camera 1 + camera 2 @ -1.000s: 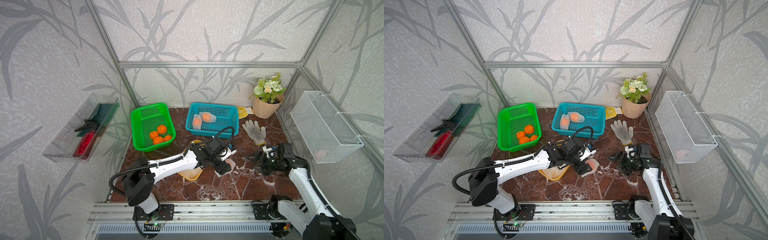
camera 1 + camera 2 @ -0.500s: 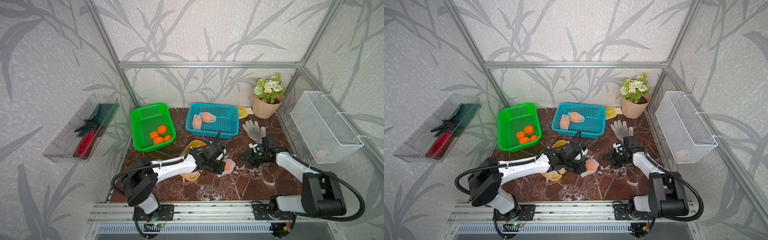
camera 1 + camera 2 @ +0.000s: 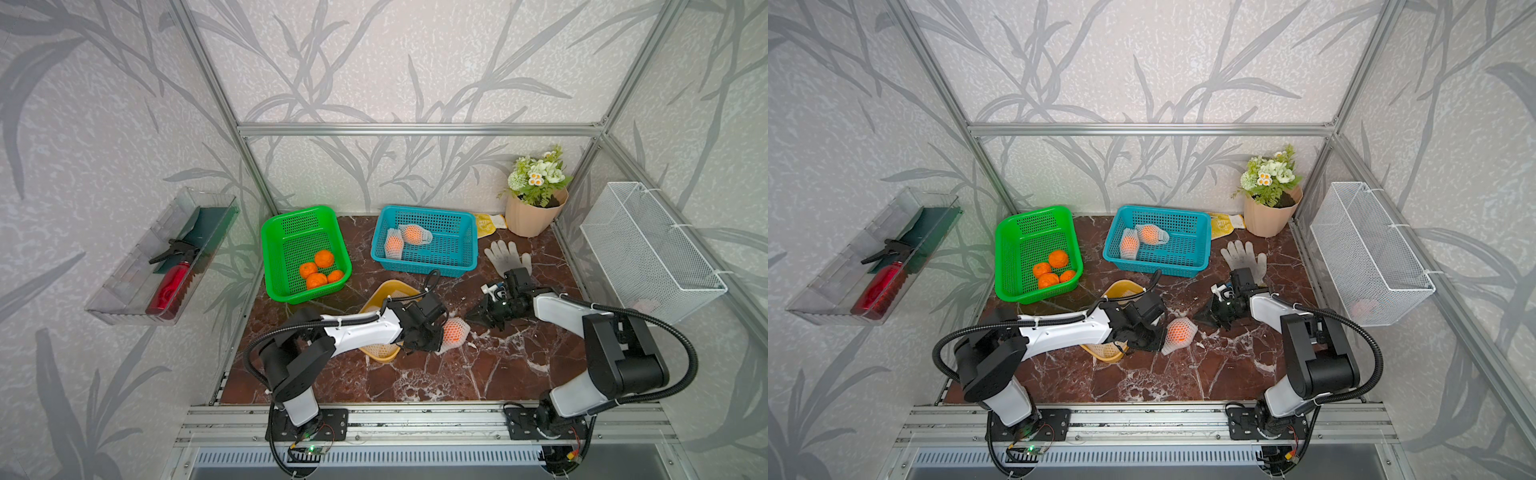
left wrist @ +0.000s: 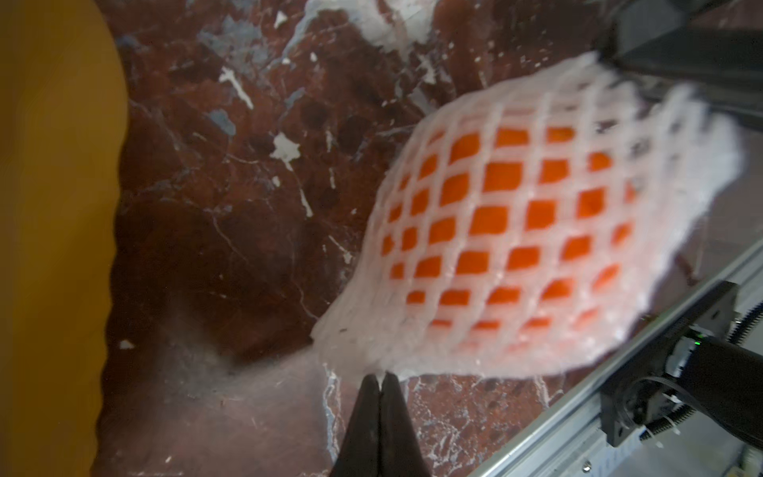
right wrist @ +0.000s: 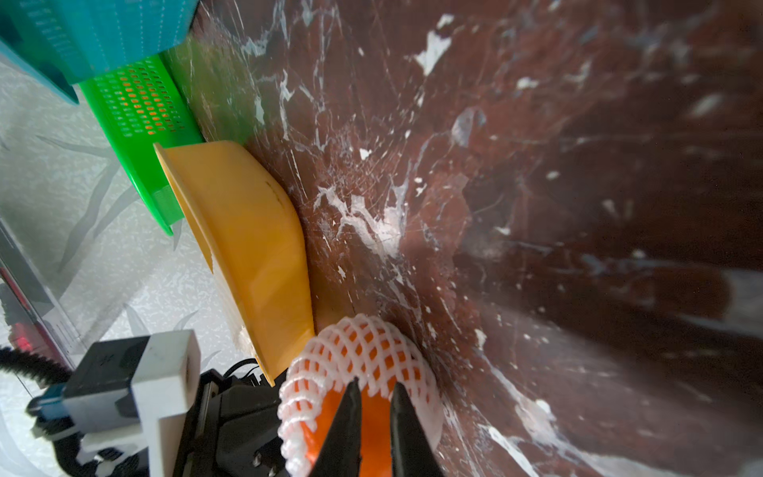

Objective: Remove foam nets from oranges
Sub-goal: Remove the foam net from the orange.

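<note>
I have the left claw (image 4: 382,375) pinched fully shut on the fringe at one end of the foam net (image 4: 363,338). The orange (image 4: 491,219) is still inside, bright through the diamond holes. At the opposite end, the right claw (image 5: 376,382) has its fingers nearly together, with only a narrow gap. The rim of the net's open mouth lies between them, and one finger sits over bare orange skin inside the opening. In both top views the wrapped fruit is stretched between my two claws near the middle of the counter (image 3: 457,374), just beside the yellow bowl (image 3: 388,291), which lies partly under the left arm. I cannot tell whether the fruit rests on the counter or hangs just clear of it. Toward the back wall, the green basket (image 3: 291,232) holds four bare oranges (image 3: 318,270) clustered in its near corner. The blue basket (image 3: 449,245) next to it holds two netted oranges (image 3: 409,235) lying touching each other. A white glove (image 3: 505,255) lies flat on the counter beside the blue basket, just behind the right wrist.
</note>
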`<action>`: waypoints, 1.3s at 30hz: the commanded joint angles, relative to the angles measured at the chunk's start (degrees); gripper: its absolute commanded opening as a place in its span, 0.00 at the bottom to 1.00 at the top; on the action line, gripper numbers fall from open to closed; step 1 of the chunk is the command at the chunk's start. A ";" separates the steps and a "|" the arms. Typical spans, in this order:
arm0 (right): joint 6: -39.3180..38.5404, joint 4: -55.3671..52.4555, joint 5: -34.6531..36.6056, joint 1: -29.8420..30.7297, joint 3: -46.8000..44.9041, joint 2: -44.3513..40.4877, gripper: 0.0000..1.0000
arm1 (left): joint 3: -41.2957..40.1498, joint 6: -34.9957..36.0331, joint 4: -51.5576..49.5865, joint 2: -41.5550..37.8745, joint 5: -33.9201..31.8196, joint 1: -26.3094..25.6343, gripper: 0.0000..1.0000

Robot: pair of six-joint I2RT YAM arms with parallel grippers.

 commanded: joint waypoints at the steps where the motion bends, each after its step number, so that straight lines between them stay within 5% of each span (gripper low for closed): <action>1: -2.26 0.46 -1.39 0.17 -0.15 -0.54 0.14 | 4.02 0.27 -2.99 1.78 -3.66 0.20 0.02; 10: -1.44 1.76 -2.23 0.17 -7.19 -6.71 0.14 | 11.45 3.77 -7.15 8.09 -5.10 0.55 0.02; 27: 4.10 7.06 -4.94 0.26 -11.68 -10.85 0.17 | 4.88 -2.44 5.81 7.07 1.95 4.16 0.14; 39: 4.30 5.67 -5.06 0.26 -13.61 -14.99 0.28 | 9.94 0.73 -3.06 12.38 2.39 4.02 0.09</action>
